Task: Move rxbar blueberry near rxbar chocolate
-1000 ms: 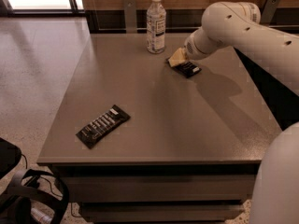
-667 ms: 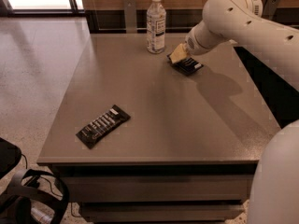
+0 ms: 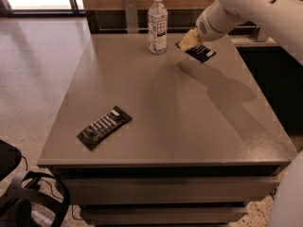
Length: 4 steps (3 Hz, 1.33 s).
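Note:
The rxbar blueberry [image 3: 200, 53], a small navy-blue bar, hangs tilted above the far right part of the grey table [image 3: 189, 126]; its shadow falls on the tabletop below. My gripper [image 3: 190, 41], with tan fingers, is shut on the bar's upper left end. The rxbar chocolate [image 3: 104, 126], a longer black bar with white text, lies flat near the table's front left corner, far from the gripper.
A clear water bottle [image 3: 157, 20] with a white cap stands upright at the back of the table, just left of the gripper. My white arm [image 3: 255, 8] reaches in from the right. A dark bag [image 3: 19, 197] lies on the floor at the front left.
The gripper has risen from the tabletop with the rxbar blueberry in it, moving slightly right. The chocolate bar and bottle have not moved.

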Motion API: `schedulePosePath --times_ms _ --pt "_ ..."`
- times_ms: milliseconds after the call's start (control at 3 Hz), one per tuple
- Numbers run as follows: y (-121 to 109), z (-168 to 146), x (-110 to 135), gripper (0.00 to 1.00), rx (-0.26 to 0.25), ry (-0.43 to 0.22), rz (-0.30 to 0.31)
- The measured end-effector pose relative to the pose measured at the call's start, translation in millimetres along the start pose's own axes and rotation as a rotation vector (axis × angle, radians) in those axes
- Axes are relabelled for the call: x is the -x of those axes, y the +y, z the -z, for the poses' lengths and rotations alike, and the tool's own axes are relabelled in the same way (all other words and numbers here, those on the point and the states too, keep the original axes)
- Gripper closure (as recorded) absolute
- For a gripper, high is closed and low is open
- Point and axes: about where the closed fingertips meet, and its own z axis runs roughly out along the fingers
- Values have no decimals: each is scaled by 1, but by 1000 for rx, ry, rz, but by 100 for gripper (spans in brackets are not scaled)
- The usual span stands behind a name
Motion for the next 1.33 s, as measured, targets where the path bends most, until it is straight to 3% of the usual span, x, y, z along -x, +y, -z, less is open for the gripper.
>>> schedulePosePath --times_ms 333,667,1000,1333 --pt "1 27 4 100 22 -15 25" --pt "19 69 -8 100 114 -54 67" --pt "31 101 -24 100 170 -98 117" --pt "58 129 -37 100 283 -173 201"
